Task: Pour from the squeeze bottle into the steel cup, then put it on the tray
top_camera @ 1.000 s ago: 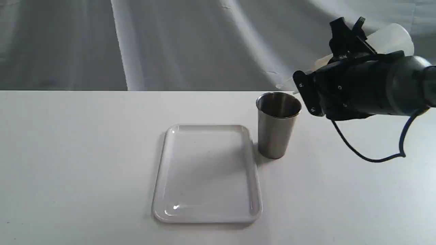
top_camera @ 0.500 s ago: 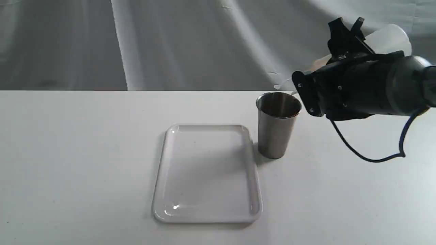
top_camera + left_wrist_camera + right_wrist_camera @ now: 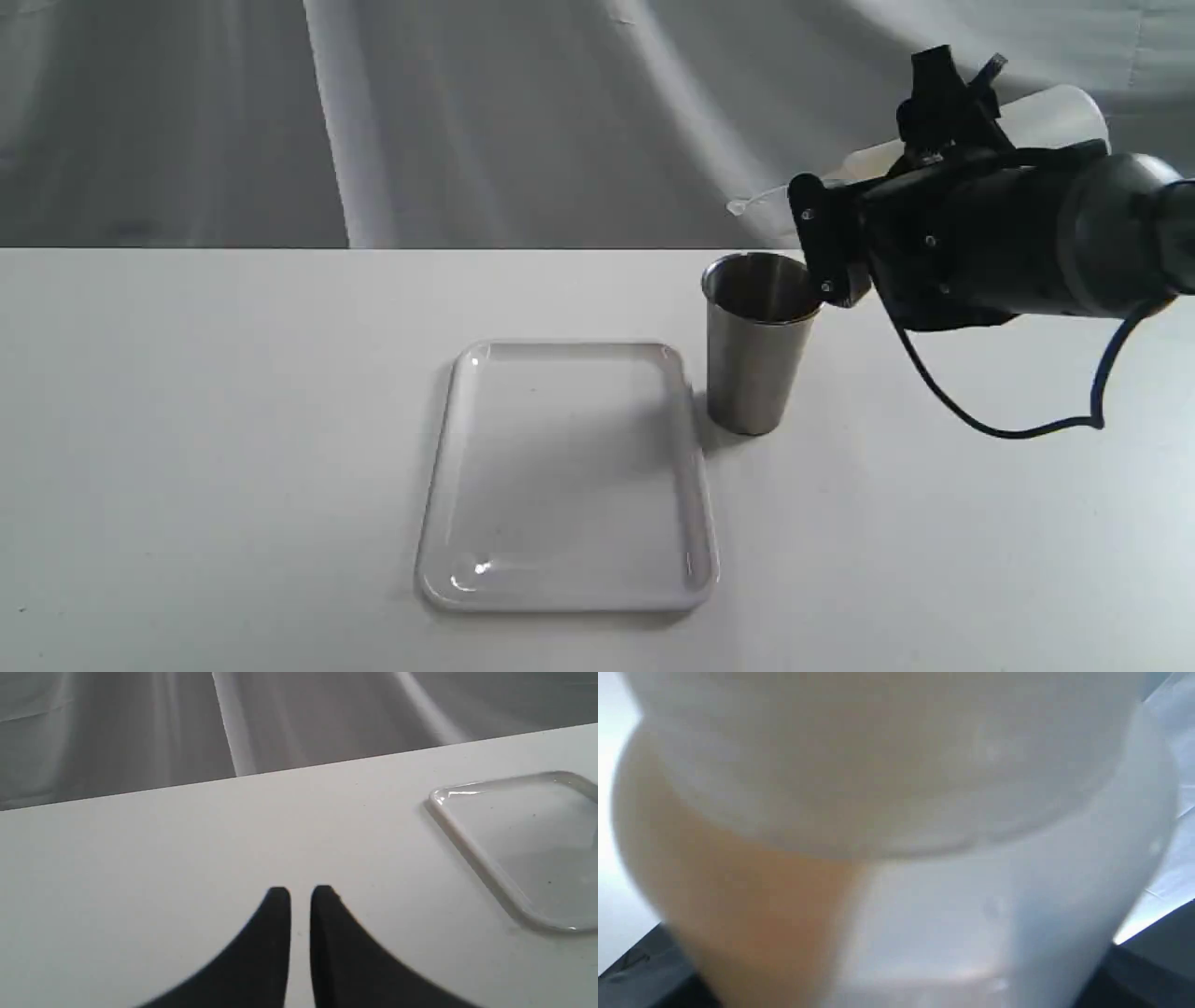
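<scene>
My right gripper (image 3: 957,93) is shut on the squeeze bottle (image 3: 1055,117), which lies almost level in the air at the right. Its thin nozzle points left, ending a little above and behind the steel cup (image 3: 758,347). That cup stands upright on the table, just right of the white tray's (image 3: 439,485) far right corner. In the right wrist view the translucent bottle (image 3: 896,858) fills the picture, with amber liquid pooled on one side. My left gripper (image 3: 300,893) hovers low over bare table, shut and holding nothing, with the tray's rim (image 3: 467,828) off to one side.
A grey cloth backdrop hangs behind the table's far edge. A black cable (image 3: 1027,431) loops down from the right arm above the table. The left arm does not show in the exterior view.
The bottle has tipped back from a downward slant toward level, and its nozzle has risen from just over the cup's rim. The right wrist shifted slightly left. Cup and tray stayed put.
</scene>
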`<move>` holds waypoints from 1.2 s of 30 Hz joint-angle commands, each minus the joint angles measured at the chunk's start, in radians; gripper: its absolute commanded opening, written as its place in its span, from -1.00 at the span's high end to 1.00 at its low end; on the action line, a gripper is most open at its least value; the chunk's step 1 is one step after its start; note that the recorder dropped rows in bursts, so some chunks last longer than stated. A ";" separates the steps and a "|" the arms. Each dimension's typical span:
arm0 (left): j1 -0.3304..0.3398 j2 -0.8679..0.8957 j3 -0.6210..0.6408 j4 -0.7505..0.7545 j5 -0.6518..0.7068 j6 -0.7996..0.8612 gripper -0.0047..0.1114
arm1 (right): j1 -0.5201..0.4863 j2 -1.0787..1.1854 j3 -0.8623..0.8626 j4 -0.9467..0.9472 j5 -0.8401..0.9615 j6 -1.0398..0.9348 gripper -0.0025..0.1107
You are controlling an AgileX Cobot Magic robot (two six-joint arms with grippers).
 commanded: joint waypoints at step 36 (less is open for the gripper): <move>-0.003 -0.005 0.004 0.001 -0.007 -0.002 0.78 | -0.024 -0.012 -0.010 0.125 0.012 0.455 0.23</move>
